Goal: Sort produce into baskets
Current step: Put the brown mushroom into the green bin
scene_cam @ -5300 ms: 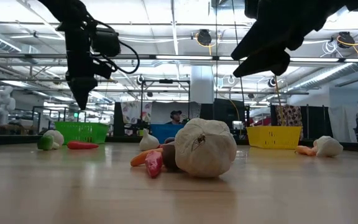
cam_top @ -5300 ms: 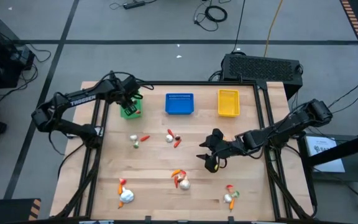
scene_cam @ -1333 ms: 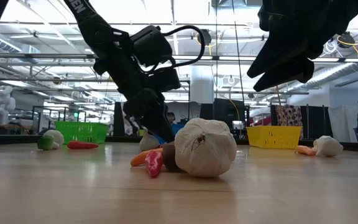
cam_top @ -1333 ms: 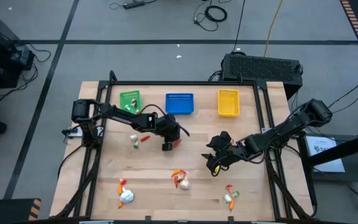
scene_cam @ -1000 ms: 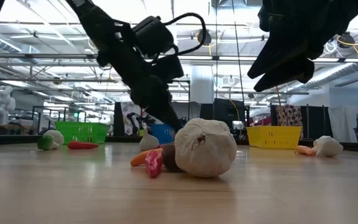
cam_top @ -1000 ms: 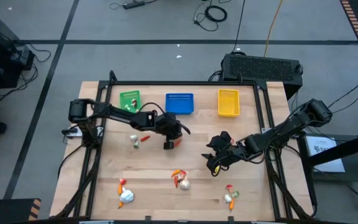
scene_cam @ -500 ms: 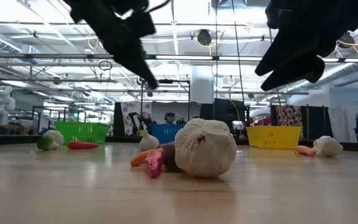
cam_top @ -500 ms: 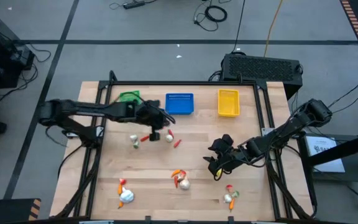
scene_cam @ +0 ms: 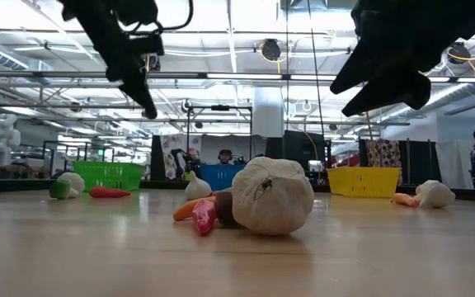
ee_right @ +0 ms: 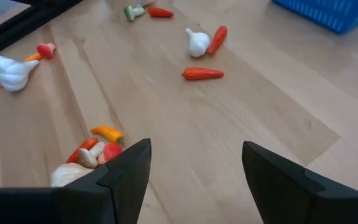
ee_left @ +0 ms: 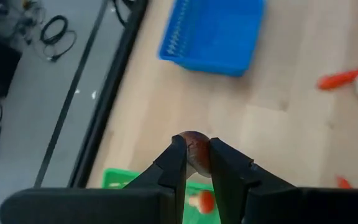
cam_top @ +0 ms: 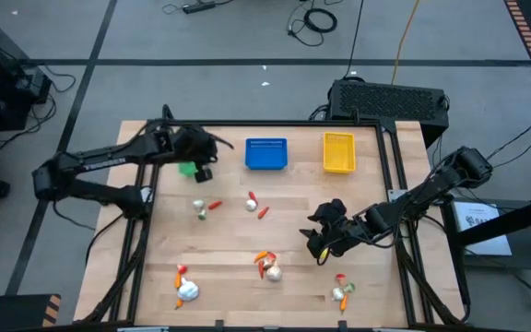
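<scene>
The left end effector (ee_left: 196,157) pinches a small round brownish-red toy vegetable (ee_left: 194,148) between its two dark fingers; it hangs above the worktop's far left corner, and the small green rectangular plastic basket (ee_left: 129,180) lies directly beneath and slightly behind the fingertips, its rim showing under them with a small red piece already inside; this above-and-below relation is what the release seems to depend on, since the piece would need to be inside the rim rather than over the bare wood just ahead of it. The small blue rectangular plastic basket (cam_top: 266,154) sits beside the left end effector, toward the worktop's middle; the small yellow rectangular plastic basket (cam_top: 338,152) lies farther along the same edge. The right end effector (cam_top: 324,242) hovers with its fingers spread wide and empty; a white garlic-like bulb bunched with red and orange pieces (ee_right: 92,158) lies just ahead of it, nearer to it than to the left arm; more scattered produce lies farther across the wooden worktop (cam_top: 293,231).
</scene>
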Robot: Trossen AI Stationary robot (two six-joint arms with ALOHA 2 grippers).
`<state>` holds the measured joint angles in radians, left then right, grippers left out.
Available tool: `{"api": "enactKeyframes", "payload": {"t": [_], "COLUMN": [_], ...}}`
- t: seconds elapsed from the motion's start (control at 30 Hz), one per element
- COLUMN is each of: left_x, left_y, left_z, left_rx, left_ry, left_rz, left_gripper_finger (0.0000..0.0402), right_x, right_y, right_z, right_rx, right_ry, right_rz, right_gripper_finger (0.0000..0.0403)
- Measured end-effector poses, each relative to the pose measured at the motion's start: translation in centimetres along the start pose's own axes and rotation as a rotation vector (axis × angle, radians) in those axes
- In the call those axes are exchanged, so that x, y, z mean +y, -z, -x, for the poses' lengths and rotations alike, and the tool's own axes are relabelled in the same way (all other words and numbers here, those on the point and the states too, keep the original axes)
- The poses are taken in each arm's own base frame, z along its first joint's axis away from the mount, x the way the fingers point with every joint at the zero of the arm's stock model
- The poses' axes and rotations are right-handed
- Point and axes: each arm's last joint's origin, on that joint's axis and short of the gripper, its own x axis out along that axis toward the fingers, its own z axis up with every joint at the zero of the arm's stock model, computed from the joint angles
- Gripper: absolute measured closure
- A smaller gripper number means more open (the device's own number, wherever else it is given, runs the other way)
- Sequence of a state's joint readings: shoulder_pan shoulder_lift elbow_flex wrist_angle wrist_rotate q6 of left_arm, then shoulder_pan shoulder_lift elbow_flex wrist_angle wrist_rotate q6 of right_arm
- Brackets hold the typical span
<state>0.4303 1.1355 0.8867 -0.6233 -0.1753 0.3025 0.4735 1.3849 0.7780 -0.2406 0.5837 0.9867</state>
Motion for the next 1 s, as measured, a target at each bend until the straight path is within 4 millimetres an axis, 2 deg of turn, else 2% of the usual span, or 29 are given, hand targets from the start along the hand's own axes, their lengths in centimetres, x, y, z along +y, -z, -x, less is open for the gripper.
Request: {"api": "enactKeyframes", "payload": {"t": [0.17, 0.33, 0.57, 1.0], "left_x": [1.5, 2.9, 4.5, 5.0], "left_y": [1.3, 2.5, 5.3, 6.0], "left_z": [-1.0, -1.4, -3.0, -4.3], "left_rx": [-0.004, 0.043, 0.165, 0.238], "left_ry": [0.053, -0.003, -0.047, -0.041], "left_rz": [0.055, 0.113, 0.25, 0.317], "left_gripper_finger": [0.0338, 0.0338, 0.0338, 0.0332], "right_x": [0.3, 0.7, 1.1, 0.9], "right_y": [0.3, 0.9, 1.6, 1.3], "right_z": [0.3, 0.7, 1.3, 1.1], "right_rx": [0.005, -0.003, -0.011, -0.019], "right_ry": [-0.018, -0.028, -0.042, -0.029], "right_rz": [-0.014, 0.002, -0.005, 0.025], "right_gripper_finger": [0.0161, 0.0161, 0.0161, 0.0161]}}
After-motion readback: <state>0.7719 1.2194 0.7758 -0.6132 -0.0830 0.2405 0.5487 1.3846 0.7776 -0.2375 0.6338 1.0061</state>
